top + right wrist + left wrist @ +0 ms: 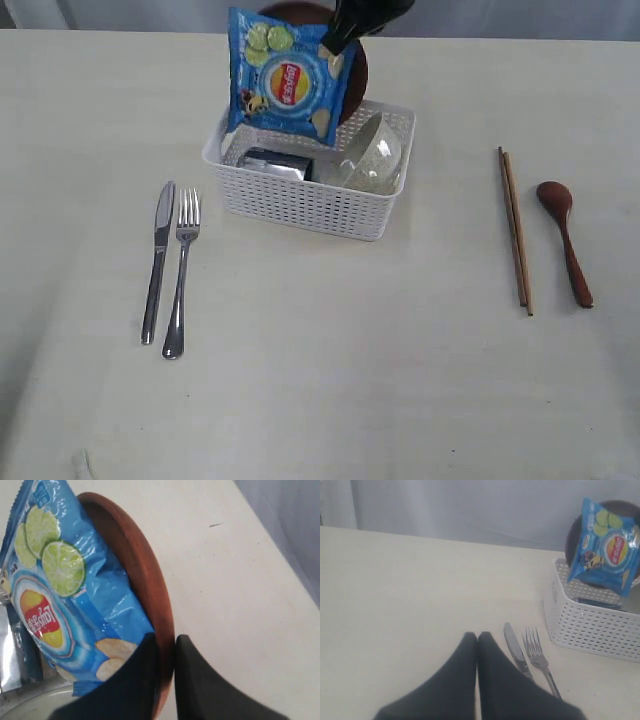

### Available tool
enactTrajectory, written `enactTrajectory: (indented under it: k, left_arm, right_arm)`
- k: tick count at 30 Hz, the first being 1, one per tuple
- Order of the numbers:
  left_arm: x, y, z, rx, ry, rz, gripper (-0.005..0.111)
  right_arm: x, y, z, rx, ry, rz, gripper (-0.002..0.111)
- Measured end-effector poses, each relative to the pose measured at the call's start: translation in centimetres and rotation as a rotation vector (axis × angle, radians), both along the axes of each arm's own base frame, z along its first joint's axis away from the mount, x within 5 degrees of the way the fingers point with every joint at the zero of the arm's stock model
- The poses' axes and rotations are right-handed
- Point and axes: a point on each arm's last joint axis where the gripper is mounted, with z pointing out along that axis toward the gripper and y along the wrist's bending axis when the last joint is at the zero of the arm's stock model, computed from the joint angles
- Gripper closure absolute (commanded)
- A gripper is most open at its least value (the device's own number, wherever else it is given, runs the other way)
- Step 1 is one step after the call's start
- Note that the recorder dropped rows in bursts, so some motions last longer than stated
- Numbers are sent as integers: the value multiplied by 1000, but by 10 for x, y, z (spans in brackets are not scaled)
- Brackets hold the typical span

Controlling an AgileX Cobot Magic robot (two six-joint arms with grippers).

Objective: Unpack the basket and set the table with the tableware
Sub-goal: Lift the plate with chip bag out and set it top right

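The white basket (310, 195) stands at the back middle of the table (330, 380). The dark brown plate (140, 575) stands on edge at its far side, and my right gripper (167, 642) is shut on its rim; in the exterior view the right gripper (338, 42) comes in from above. A blue chip bag (285, 85) leans against the plate. The pale bowl (372, 155) and a steel cup (275, 163) lie in the basket. Knife (157, 260) and fork (181, 270) lie left, chopsticks (515, 230) and spoon (565, 240) right. My left gripper (477, 636) is shut and empty, high above the table.
A grey curtain or wall (470, 505) runs behind the table's far edge. The basket (590, 625) is to one side of the left gripper, past the fork (540, 660).
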Motion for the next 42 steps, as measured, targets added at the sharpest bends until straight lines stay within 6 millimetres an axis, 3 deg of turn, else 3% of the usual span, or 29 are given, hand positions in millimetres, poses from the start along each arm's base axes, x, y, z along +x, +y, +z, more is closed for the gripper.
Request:
enactTrajectory:
  k: [5, 10, 15, 18, 24, 29, 35, 42]
  left_arm:
    - [0, 0, 0, 0, 0, 0, 107]
    - [0, 0, 0, 0, 0, 0, 107]
    - [0, 0, 0, 0, 0, 0, 107]
    - [0, 0, 0, 0, 0, 0, 107]
    - [0, 0, 0, 0, 0, 0, 107]
    - [0, 0, 0, 0, 0, 0, 107]
    - [0, 0, 0, 0, 0, 0, 107]
    - [0, 0, 0, 0, 0, 0, 107]
  right_arm:
    - [-8, -7, 28, 26, -56, -6, 109]
    - [-6, -25, 42, 63, -64, -82, 109]
    - [12, -75, 46, 118, -36, -264, 109]
    - [25, -116, 42, 184, 4, -397, 109]
    - [49, -206, 7, 434, 186, -672, 109]
    - [60, -260, -56, 539, 392, -842, 109]
    - [64, -275, -115, 563, 556, -927, 109]
    - [70, -275, -135, 656, 613, -1030, 109]
